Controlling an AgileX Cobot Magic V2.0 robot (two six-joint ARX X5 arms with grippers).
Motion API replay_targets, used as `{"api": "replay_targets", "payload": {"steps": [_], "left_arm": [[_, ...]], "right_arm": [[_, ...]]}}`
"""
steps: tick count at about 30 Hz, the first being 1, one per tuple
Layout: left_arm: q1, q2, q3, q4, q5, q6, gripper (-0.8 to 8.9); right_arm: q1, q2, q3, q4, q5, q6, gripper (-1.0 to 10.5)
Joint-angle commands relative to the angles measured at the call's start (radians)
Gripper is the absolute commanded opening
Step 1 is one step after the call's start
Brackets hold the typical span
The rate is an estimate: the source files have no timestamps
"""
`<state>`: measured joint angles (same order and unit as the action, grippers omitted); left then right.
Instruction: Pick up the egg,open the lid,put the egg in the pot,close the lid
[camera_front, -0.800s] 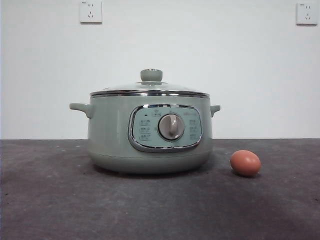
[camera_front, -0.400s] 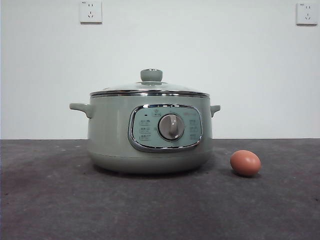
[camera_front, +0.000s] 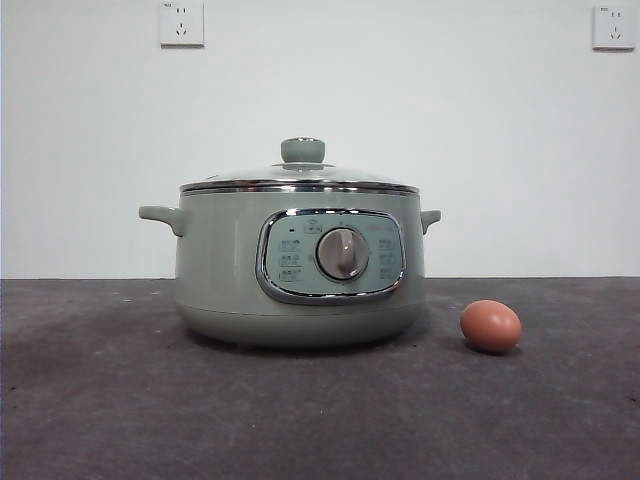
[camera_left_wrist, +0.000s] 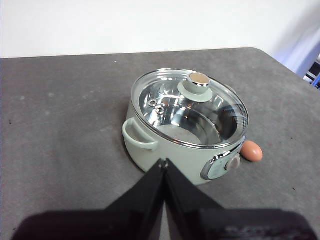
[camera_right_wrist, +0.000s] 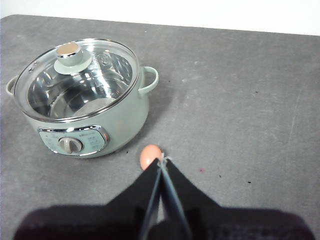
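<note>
Nothing is done yet — the small reddish-brown oval egg (camera_front: 491, 326) lies on the dark grey worktop (camera_front: 100, 400) just beside the sage-green round pot (camera_front: 300, 265), the steel-rimmed glass lid (camera_front: 300, 178) seated. Left hand (camera_left_wrist: 164, 162) and right hand (camera_right_wrist: 161, 161) are apart, each shut and empty.

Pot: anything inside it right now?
Through the glass lid, seated on the pot, both wrist views show a bare steel interior. No egg inside; the egg lies on the table beside it. Floor parts under reflections are unclear.
</note>
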<state>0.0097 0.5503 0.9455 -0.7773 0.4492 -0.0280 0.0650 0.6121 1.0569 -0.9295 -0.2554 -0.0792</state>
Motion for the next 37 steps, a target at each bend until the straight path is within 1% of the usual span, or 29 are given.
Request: {"api": "replay_targets", "payload": {"steps": [1, 2, 3, 4, 5, 8, 9, 10, 11, 14, 22, 27, 32, 37], "left_arm": [[-0.004, 0.005, 0.012, 0.003, 0.004, 0.014, 0.01], [-0.004, 0.006, 0.014, 0.004, 0.004, 0.014, 0.03], [-0.004, 0.009, 0.016, 0.005, 0.004, 0.014, 0.28], [-0.004, 0.01, 0.018, 0.005, 0.004, 0.014, 0.96], [-0.004, 0.011, 0.019, 0.005, 0.005, 0.014, 1.84], [-0.004, 0.013, 0.019, 0.007, 0.004, 0.013, 5.82], [-0.004, 0.015, 0.019, 0.008, 0.004, 0.013, 6.67], [-0.005, 0.015, 0.019, 0.008, 0.004, 0.013, 6.87], [-0.005, 0.016, 0.019, 0.007, 0.004, 0.012, 6.9], [-0.005, 0.019, 0.019, 0.007, 0.004, 0.011, 6.9], [-0.023, 0.04, 0.019, 0.014, 0.004, 0.014, 6.9], [-0.051, 0.089, 0.023, 0.072, 0.006, 0.014, 6.9], [-0.106, 0.187, 0.061, 0.13, 0.03, 0.014, 6.9], [-0.184, 0.367, 0.168, 0.159, 0.02, 0.046, 6.89]], "right_arm": [[0.0, 0.0, 0.003, 0.001, -0.004, -0.011, 0.0], [0.0, 0.0, 0.003, 0.001, -0.005, -0.011, 0.1], [0.0, 0.0, 0.003, 0.001, -0.007, -0.011, 0.2], [0.0, 0.0, 0.003, 0.002, -0.007, -0.011, 0.7], [0.0, 0.0, 0.003, 0.002, -0.007, -0.011, 1.4], [0.0, 0.001, 0.004, 0.001, -0.007, -0.011, 4.1], [0.0, 0.001, 0.004, 0.001, -0.007, -0.011, 5.1], [0.0, 0.001, 0.004, 0.001, -0.007, -0.01, 5.8], [0.0, 0.001, 0.004, 0.001, -0.007, -0.01, 6.3], [0.0, 0.001, 0.004, 0.001, -0.007, -0.01, 6.6], [0.0, 0.007, 0.004, 0.001, -0.007, -0.01, 6.6], [0.0, 0.024, 0.005, 0.001, -0.011, -0.006, 6.6], [0.0, 0.054, 0.005, 0.002, -0.041, -0.003, 6.6], [0.0, 0.087, 0.005, 0.001, -0.045, -0.003, 6.6]]}}
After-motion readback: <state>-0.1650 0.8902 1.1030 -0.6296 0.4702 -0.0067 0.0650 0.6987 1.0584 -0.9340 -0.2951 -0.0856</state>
